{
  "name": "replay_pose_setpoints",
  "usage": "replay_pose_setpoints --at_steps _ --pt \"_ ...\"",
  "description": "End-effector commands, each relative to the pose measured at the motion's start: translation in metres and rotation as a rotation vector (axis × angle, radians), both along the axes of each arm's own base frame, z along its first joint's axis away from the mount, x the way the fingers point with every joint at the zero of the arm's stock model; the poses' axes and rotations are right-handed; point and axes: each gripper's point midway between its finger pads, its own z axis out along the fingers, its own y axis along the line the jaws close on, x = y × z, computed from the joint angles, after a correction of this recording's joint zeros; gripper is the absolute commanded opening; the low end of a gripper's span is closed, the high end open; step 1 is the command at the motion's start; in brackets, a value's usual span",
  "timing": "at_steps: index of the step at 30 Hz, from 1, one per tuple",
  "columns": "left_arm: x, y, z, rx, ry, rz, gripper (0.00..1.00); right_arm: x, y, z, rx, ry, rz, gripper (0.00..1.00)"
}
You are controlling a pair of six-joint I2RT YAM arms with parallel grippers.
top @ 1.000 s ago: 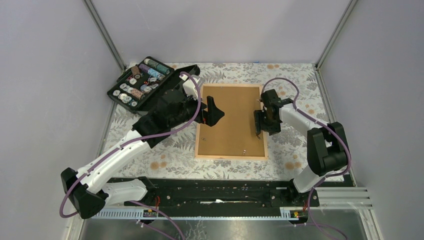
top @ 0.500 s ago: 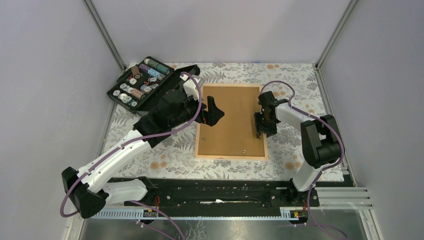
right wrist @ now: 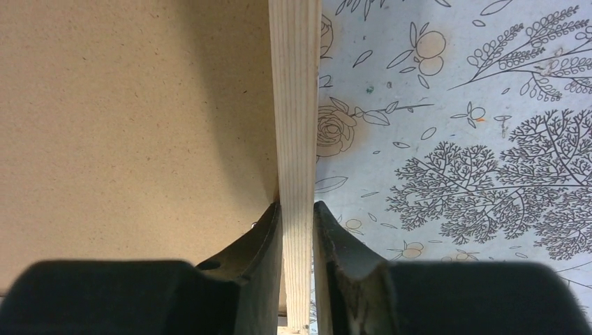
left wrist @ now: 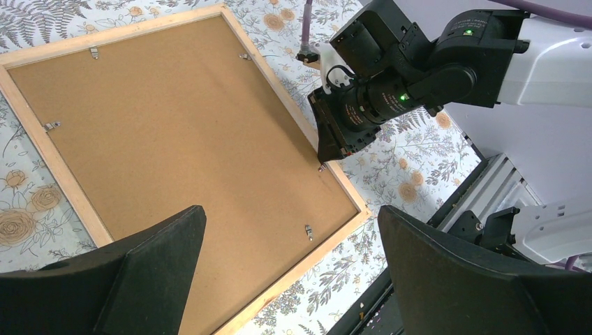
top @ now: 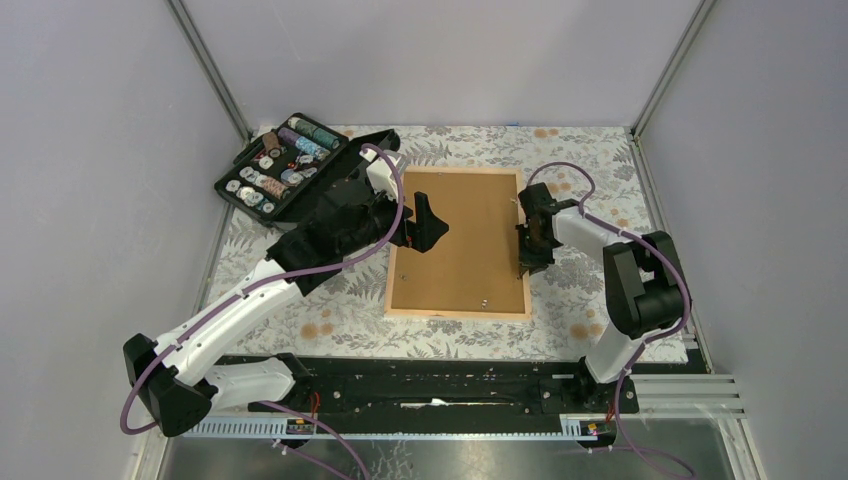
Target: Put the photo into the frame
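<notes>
narrowed, right fingers pinch the frame edge (left fingers hover spread)

Floral-clothed table with face-down frame and open black case

The right gripper has closed onto the right edge of the frame, nudging it slightly leftward.

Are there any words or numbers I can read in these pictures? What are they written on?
No text can be read anywhere.
frame and brown backing board: no writing.
black case: any marks on the little round things inside are too small to read.
flowery tablecloth: only drawings, no words.
</notes>
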Motion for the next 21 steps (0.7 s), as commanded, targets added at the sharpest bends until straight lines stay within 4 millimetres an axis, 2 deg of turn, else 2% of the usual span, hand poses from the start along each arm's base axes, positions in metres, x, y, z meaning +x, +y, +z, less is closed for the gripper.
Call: replay_pose_setpoints --at_steps 1,3,5,7,10,15,21 --pt "0.002 -0.001 0.014 -0.033 -0.040 -0.003 0.99 -0.001 0.008 -0.009 0.025 -0.005 -0.060 0.05" --pt "0.002 -0.001 0.014 -0.033 -0.041 -0.002 0.99 0.003 0.006 -0.004 0.009 -0.025 -0.056 0.05" --pt "0.002 0.000 0.013 -0.030 -0.041 0.002 0.99 0.008 0.007 0.004 0.013 -0.040 -0.037 0.09" --pt "0.003 0.000 0.013 -0.028 -0.041 0.006 0.99 0.014 0.009 0.018 0.015 -0.064 -0.009 0.20" --pt "0.003 -0.001 0.013 -0.029 -0.039 -0.001 0.99 0.019 0.012 0.036 0.022 -0.093 0.026 0.41" --pt "0.002 -0.002 0.013 -0.028 -0.038 -0.006 0.99 0.000 0.018 0.043 0.037 -0.086 0.010 0.63" --pt "0.005 -0.001 0.009 -0.014 -0.035 0.007 0.99 -0.039 0.051 0.049 0.239 -0.016 -0.114 0.70"
